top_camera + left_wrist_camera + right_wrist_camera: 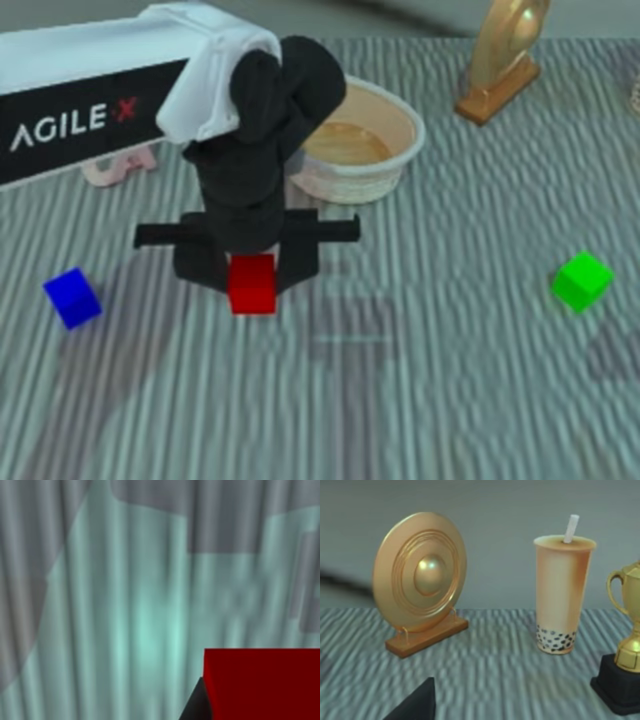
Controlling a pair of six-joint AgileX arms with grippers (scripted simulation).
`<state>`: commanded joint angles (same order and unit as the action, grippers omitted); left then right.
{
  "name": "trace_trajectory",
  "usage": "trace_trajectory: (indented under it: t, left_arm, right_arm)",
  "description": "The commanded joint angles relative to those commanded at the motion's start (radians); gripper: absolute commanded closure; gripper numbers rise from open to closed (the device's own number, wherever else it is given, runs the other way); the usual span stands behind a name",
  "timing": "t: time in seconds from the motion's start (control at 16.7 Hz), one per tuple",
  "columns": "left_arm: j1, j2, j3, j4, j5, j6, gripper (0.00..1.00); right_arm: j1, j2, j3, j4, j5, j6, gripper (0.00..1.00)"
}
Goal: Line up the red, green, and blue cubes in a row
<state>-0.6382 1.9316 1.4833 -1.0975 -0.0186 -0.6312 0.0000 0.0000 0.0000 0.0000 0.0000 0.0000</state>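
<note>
The left tool point(252, 283) is over the middle of the desk point(420, 400), a little toward the left edge, and it holds the red cube point(251, 284) between its two black fingers. In the top view, one finger point(198, 268) is on the left side of the cube and the other on its right side, both against it. The left wrist view shows the red cube point(262, 684) very close, with one dark finger point(198, 704) beside it and the striped desk surface behind. I cannot tell from the pictures whether the cube rests on the desk or is slightly above it.

The blue cube point(72, 297) lies near the left edge of the desk, well apart from the red one. The green cube point(582, 280) lies near the right edge, also well apart. The three cubes are roughly at the same depth on the desk, but with wide gaps between them.

Behind the left arm stands a woven bowl point(365, 140), and a small pink object point(120, 166) is partly hidden under the arm. Toward the far right corner stands a golden disc on a wooden base point(505, 55).

The right arm does not appear in the top view. Its wrist view shows the golden disc point(420, 575), a bubble tea cup with a straw point(563, 592), a gold trophy point(627, 645), and only one dark tip of the right tool point(415, 705), so I cannot tell whether it is wide or narrow.
</note>
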Motion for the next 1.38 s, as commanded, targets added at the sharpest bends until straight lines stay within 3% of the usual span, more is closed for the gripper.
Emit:
trace_trajectory:
  t: [0.42,0.72,1.38]
  left_arm:
    - [0.001,0.068,-0.149,0.227,0.0,0.001,1.0]
    - [0.001,0.075,-0.162,0.242,0.0,0.001,1.0]
    - [0.001,0.075,-0.162,0.242,0.0,0.001,0.17]
  right_arm:
    - [0.0,0.0,0.0,0.0,0.0,0.0,0.0]
    - [0.0,0.0,0.0,0.0,0.0,0.0,0.0]
    - [0.0,0.0,0.0,0.0,0.0,0.0,0.0]
